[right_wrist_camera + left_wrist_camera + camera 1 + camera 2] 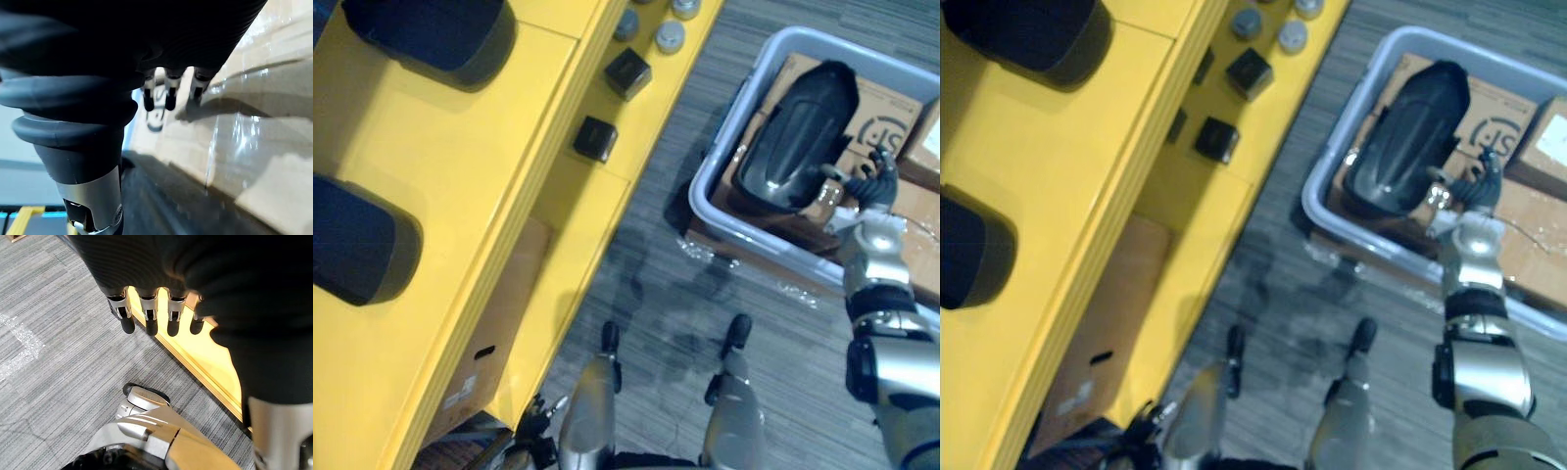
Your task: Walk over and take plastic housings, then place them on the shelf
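Fingers of the right hand (873, 186) are hanging loose, gripping nothing, just beside the near end of one black housing (798, 137). It is lying on cardboard boxes (901, 230) in a grey bin (705, 191). Past the hand, one box is showing a round printed mark (881, 132); another is carrying a white label (1555, 137). Well off to this hand's left, a yellow shelf (431, 186) is bearing two more dark housings (431, 34), and lower down two black cubes (627, 71) and three grey caps (671, 37). The left hand (146, 264) is dangling empty, fingers straight, beside the shelf's edge.
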